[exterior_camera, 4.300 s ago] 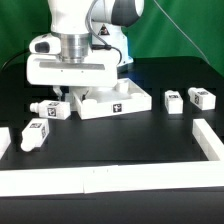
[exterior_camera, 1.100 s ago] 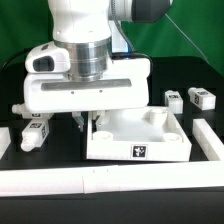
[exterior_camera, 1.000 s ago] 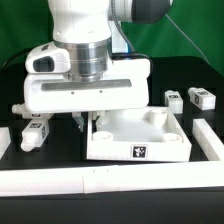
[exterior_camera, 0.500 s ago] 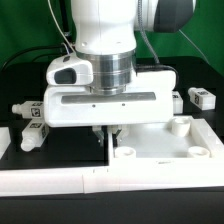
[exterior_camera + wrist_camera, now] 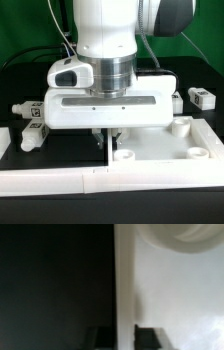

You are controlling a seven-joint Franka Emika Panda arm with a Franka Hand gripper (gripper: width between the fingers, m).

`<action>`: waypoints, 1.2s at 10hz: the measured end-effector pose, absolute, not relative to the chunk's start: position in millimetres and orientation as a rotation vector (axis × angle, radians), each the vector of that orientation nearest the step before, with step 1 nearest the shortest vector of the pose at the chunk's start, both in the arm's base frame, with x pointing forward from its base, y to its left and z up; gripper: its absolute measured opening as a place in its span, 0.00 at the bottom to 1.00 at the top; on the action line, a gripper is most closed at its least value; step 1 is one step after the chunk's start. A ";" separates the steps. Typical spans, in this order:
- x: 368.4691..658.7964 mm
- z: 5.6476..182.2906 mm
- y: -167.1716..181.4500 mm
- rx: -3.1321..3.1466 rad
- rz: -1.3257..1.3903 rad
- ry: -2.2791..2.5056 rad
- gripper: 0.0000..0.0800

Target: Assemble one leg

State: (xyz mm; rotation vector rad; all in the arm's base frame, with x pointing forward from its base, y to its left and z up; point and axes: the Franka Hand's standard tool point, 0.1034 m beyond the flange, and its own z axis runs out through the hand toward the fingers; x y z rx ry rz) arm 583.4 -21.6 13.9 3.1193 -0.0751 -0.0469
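My gripper [image 5: 108,134] is shut on the edge wall of the large white square panel [image 5: 170,148], which lies at the front right against the white rail. In the wrist view my two dark fingers [image 5: 148,336] stand on either side of the panel's thin wall [image 5: 125,286], and a round corner socket [image 5: 190,235] shows beyond. Two legs lie at the exterior view's left: one leg [image 5: 28,108] farther back and one leg [image 5: 33,135] nearer. Another leg [image 5: 203,98] lies at the right, and one more [image 5: 178,101] is partly hidden behind my hand.
A white rail [image 5: 45,182] runs along the front of the black table and turns up the exterior view's right side [image 5: 217,132]. A short rail piece [image 5: 3,142] sits at the left edge. A green curtain hangs behind.
My gripper has dragged the panel from the table's middle toward the front and the exterior view's right. In the last half second it has hardly moved.
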 end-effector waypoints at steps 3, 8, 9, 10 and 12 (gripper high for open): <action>571.7 22.5 -14.6 3.128 -0.051 -0.073 0.64; 533.0 60.3 47.7 3.142 -0.001 -0.184 0.81; 533.0 58.9 45.2 3.140 -0.005 -0.189 0.81; 532.8 59.0 45.7 3.141 -0.009 -0.188 0.81; 524.8 56.7 63.1 3.143 0.019 -0.214 0.81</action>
